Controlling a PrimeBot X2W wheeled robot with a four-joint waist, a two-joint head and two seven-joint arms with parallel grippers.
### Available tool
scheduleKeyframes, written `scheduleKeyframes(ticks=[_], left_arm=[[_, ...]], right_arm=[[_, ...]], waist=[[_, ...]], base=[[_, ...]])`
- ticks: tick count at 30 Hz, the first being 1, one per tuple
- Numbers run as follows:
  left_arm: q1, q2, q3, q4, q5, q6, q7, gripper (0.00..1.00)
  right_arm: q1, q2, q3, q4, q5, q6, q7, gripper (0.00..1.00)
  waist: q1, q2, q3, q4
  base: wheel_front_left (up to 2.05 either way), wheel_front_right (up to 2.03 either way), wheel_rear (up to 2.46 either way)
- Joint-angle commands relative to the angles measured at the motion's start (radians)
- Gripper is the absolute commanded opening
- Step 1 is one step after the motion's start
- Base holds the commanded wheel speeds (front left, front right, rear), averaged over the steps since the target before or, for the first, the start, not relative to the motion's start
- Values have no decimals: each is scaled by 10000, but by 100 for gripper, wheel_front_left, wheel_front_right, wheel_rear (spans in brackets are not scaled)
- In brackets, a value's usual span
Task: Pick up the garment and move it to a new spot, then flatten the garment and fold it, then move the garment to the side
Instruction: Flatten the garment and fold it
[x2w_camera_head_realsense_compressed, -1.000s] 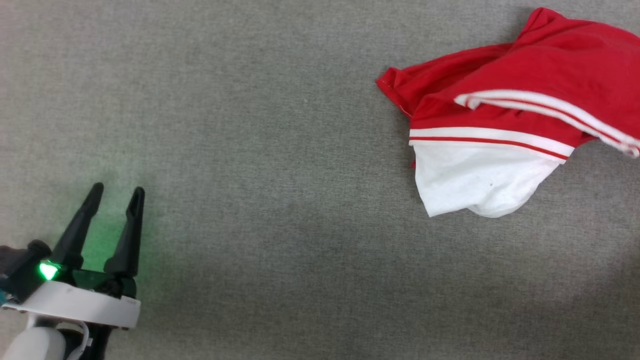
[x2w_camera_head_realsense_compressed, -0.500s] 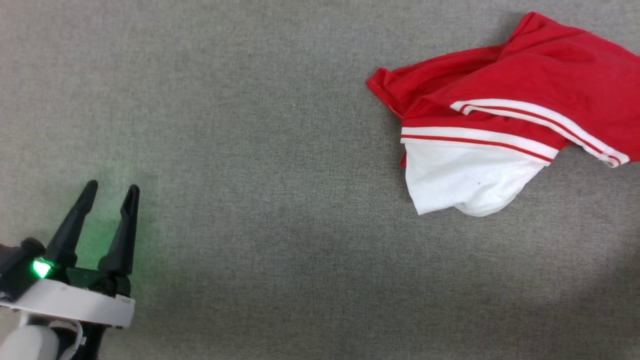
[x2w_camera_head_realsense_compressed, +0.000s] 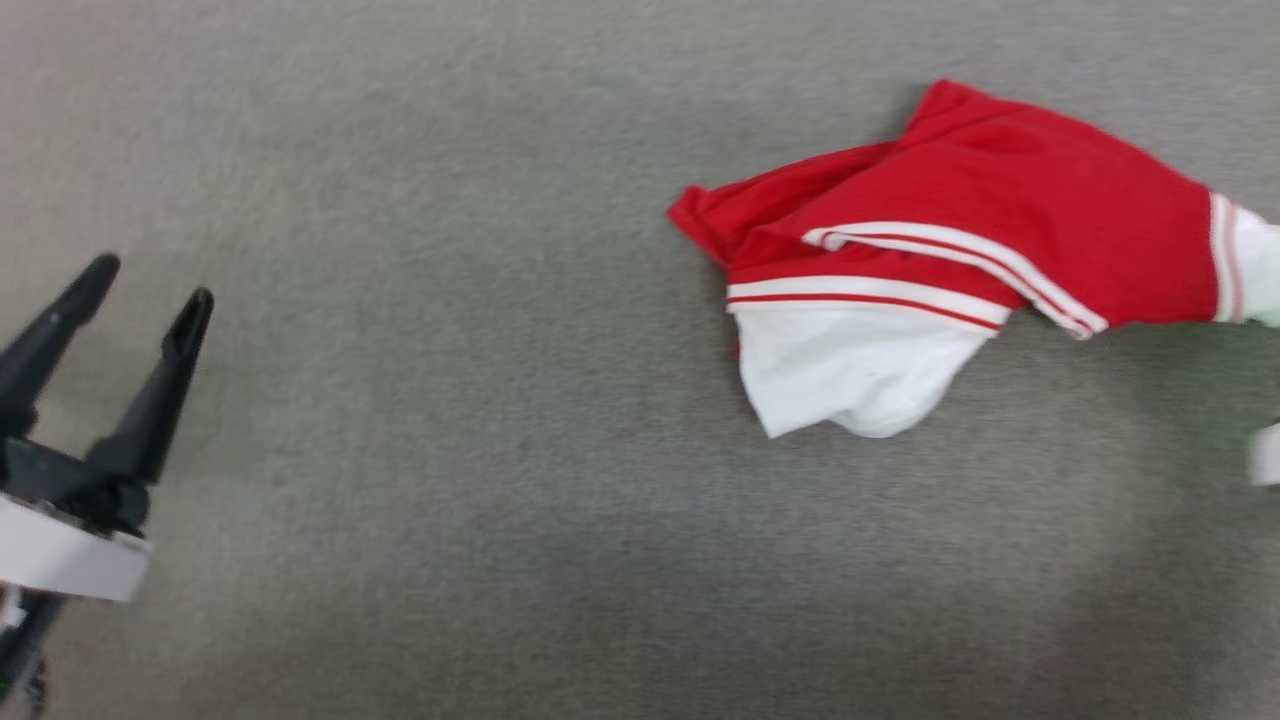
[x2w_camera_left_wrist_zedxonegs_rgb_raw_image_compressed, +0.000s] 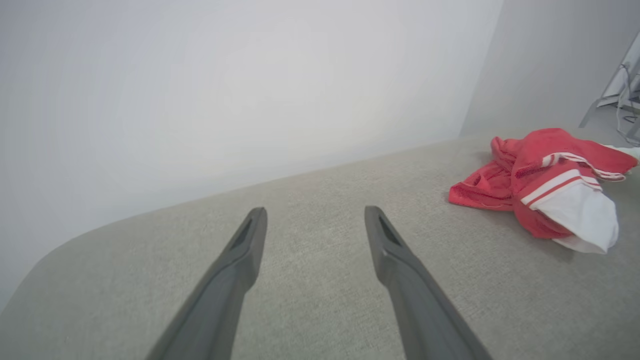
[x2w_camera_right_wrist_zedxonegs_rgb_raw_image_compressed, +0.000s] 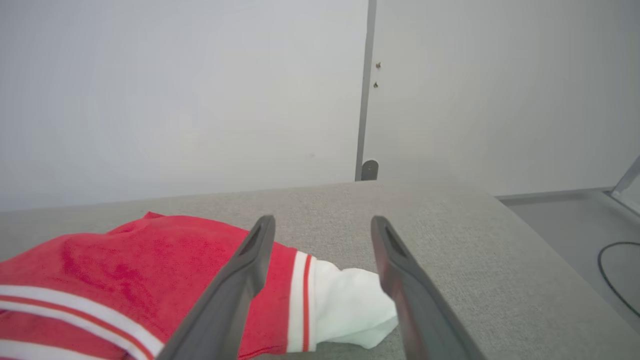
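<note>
The garment (x2w_camera_head_realsense_compressed: 980, 220) is a red T-shirt with white sleeves and striped trim, lying crumpled on the grey fabric surface at the upper right of the head view. One white sleeve hangs toward me and another shows at its right end. My left gripper (x2w_camera_head_realsense_compressed: 150, 282) is open over bare surface far to the garment's left; the left wrist view shows the left gripper (x2w_camera_left_wrist_zedxonegs_rgb_raw_image_compressed: 315, 212) empty, with the garment (x2w_camera_left_wrist_zedxonegs_rgb_raw_image_compressed: 540, 180) off to the right. My right gripper (x2w_camera_right_wrist_zedxonegs_rgb_raw_image_compressed: 324, 221) is open well above the table, with the garment's white sleeve (x2w_camera_right_wrist_zedxonegs_rgb_raw_image_compressed: 350, 305) below the gap between the fingers.
The grey fabric surface (x2w_camera_head_realsense_compressed: 450, 450) stretches wide between my left gripper and the garment. A white wall (x2w_camera_right_wrist_zedxonegs_rgb_raw_image_compressed: 200, 100) stands behind its far edge. Its right edge drops to a floor with a dark cable (x2w_camera_right_wrist_zedxonegs_rgb_raw_image_compressed: 612, 280). A metal frame (x2w_camera_left_wrist_zedxonegs_rgb_raw_image_compressed: 620, 85) stands past the garment.
The head camera has shifted, so the garment sits further left and its right-hand white sleeve is now in view. My left gripper has moved forward, higher in the view, still open.
</note>
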Motion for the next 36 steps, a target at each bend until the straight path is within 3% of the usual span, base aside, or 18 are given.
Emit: scheduleKeyframes(ticks=[1,5,10,16,20,23,27,36], left_arm=[[-484,649,-509,-98,-462,24,89,100],[-1288,1369,-1359,-443,-1322,23,825,100],[-3025,1655,-2853,-877,-2997,23,3174,100],[-4978,872,-4719,-642,-5158,24,7129,100],[-5787,234,-5326,-24,-6354,23,8920,100],[-6194,-128,-5344,498,-7024,23,9565,100],[-6345,-431,-5690,933,-6999,24,10040,100],[-6083,-572,-5795,1232,-7512,24,10283,100]], right_arm=[[504,133,1018,-553,17,-7,-39,100],[974,296,2407,-1152,-168,-7,-9,100],[1532,519,4505,-1244,-182,-7,-215,100],[1913,649,5718,-844,-150,-7,-602,100],[1935,699,5975,-853,-199,-7,-794,100],[1997,723,6050,-994,-269,-7,-896,100],[2116,736,6129,-1180,-254,-7,-1072,100],[2132,740,6328,-1276,-118,-7,-1377,100]], waist=[[0,0,-521,-667],[0,0,-656,-1019],[0,0,-723,-1505],[0,0,-626,-1999],[0,0,-391,-2395],[0,0,-168,-2676],[0,0,141,-2995],[0,0,601,-3363]], base=[[0,0,0],[0,0,0],[0,0,0],[0,0,0],[0,0,0],[0,0,0],[0,0,0],[0,0,0]])
